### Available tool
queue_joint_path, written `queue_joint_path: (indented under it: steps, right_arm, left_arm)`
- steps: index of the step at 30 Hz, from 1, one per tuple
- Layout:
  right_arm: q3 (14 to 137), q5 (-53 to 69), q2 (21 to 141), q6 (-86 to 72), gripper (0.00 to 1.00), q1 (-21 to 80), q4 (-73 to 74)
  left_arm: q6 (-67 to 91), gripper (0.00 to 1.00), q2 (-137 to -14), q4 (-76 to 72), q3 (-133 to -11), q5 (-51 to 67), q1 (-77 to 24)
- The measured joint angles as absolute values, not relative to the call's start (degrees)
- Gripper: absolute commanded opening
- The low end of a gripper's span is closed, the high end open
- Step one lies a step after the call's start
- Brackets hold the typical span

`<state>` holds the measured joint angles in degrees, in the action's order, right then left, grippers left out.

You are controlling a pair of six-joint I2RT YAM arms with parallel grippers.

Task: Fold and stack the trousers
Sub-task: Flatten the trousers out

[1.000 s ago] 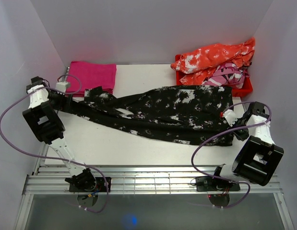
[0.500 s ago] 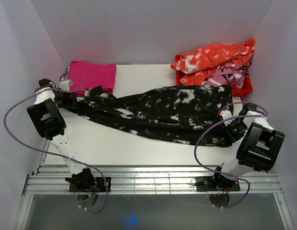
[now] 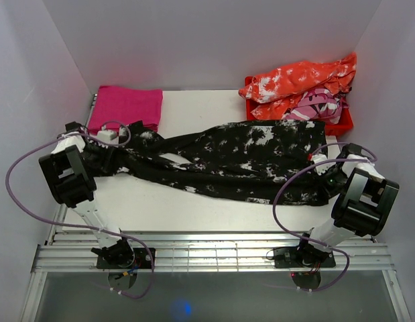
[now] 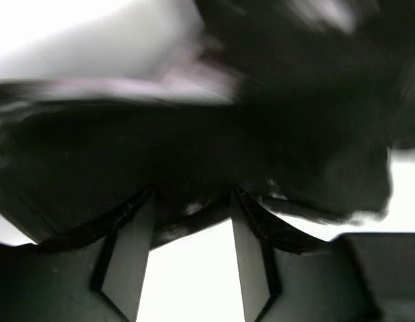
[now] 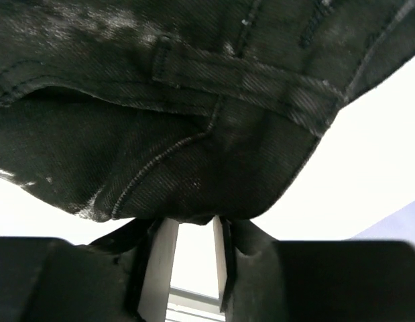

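- The trousers [image 3: 234,161] lie spread across the table [image 3: 194,111], waist end to the right and legs running left, slightly on a diagonal.
- The two legs bunch and narrow at the left end, just in front of a folded magenta cloth [image 3: 127,106].
- The left gripper [image 3: 108,155] sits low at the leg ends. In its wrist view the jaws stand apart with bare table between them and dark fabric draped over their tips. The view is blurred, so I cannot tell whether they pinch the cloth.
- The right gripper [image 3: 328,178] is at the near right corner of the waist. Its jaws are narrow, with the waistband's folded edge just at the tips, not yet held.
- A red bin [image 3: 344,121] at the far right holds an orange-and-white garment [image 3: 294,77], heaped above its rim.
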<state>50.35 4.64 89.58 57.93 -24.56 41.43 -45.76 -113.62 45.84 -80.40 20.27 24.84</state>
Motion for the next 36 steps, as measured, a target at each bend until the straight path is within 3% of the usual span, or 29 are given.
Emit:
queue_joint_path:
  steps: [9,17,23,31,34,35,36]
  right_arm:
    - [60.58,4.67,89.47,59.55,0.40,-25.98,47.68]
    - [62.13,4.12,86.35,63.79,0.56,-31.64,52.07]
    - [64.14,11.03,93.14,63.42,0.57,-39.66,57.34]
    - [60.90,19.73,97.36,61.71,0.59,-40.14,55.07]
    - [60.20,21.91,99.48,61.04,0.49,-40.05,53.56]
    - [60.10,22.39,99.59,60.71,0.33,-40.05,53.21]
    - [60.07,22.55,99.68,60.62,0.24,-40.05,53.17]
  left_arm:
    - [-55.46,0.58,-99.94,62.74,-61.69,11.64,26.98]
    - [-57.43,0.66,-98.78,68.64,-64.38,9.56,32.10]
    - [-57.41,0.66,-99.35,68.40,-65.36,9.56,33.89]
    - [-56.51,0.71,-100.29,67.20,-65.56,10.92,33.85]
    - [-56.42,0.71,-100.29,66.35,-65.54,11.40,33.85]
    - [-56.40,0.71,-100.29,66.04,-65.52,11.40,33.85]
    - [-56.40,0.71,-100.29,65.65,-65.49,11.42,33.85]
